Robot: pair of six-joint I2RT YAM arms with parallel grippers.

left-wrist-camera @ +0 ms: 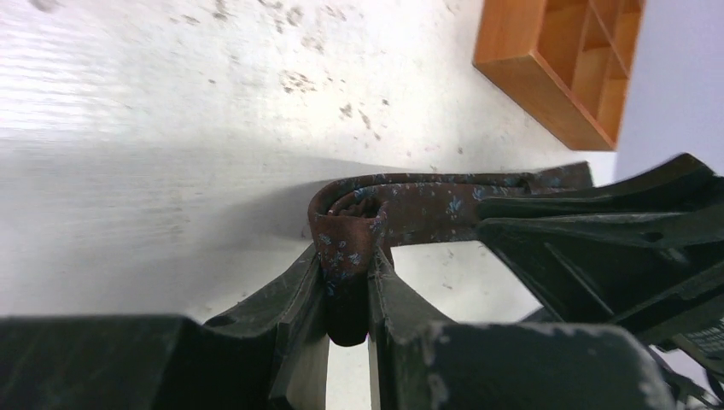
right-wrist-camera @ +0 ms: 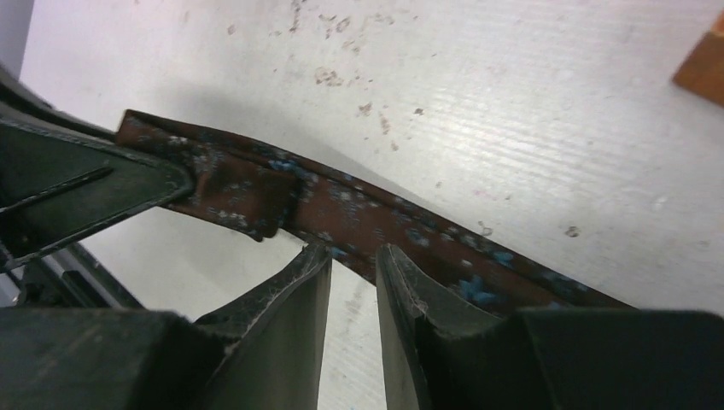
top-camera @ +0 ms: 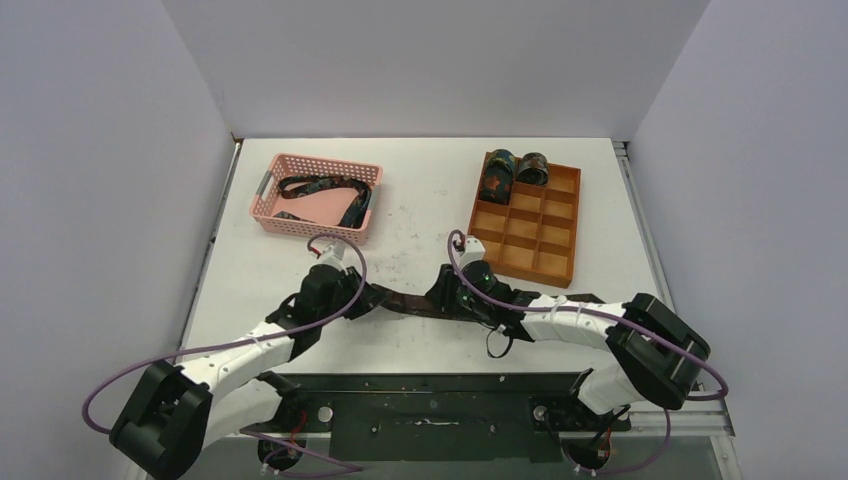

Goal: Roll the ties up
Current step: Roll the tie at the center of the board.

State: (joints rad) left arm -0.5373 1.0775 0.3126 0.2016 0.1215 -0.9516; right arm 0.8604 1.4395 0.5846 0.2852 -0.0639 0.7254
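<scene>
Working tie [top-camera: 410, 303] laid out on the desk [top-camera: 420, 200], its left end held up, running from my left hand [left-wrist-camera: 346, 265] to my right hand [right-wrist-camera: 350, 256]. It lies stretched in a line between the two, which I judge is meant to keep the fabric straight so the roll can build evenly from one end.

Left hand: clamped on the tie's end, which is already folded over on itself into a small first coil. The fabric fills the gap between the fingers, so this hand holds the core of the roll.

Right hand: fingers drawn close, with only a narrow slit between them (bare desk shows through it). The tips meet the near edge of the strip further along. I cannot tell whether they pinch the fabric or merely press it down to steady it.

Surroundings: three rolled ties [top-camera: 515, 172] stand in the far compartments of the wooden tray [top-camera: 570, 270], and another tie [top-camera: 320, 187] lies loose in the pink basket [top-camera: 265, 190] — both well apart from the work. I judge the roll barely begun.
</scene>
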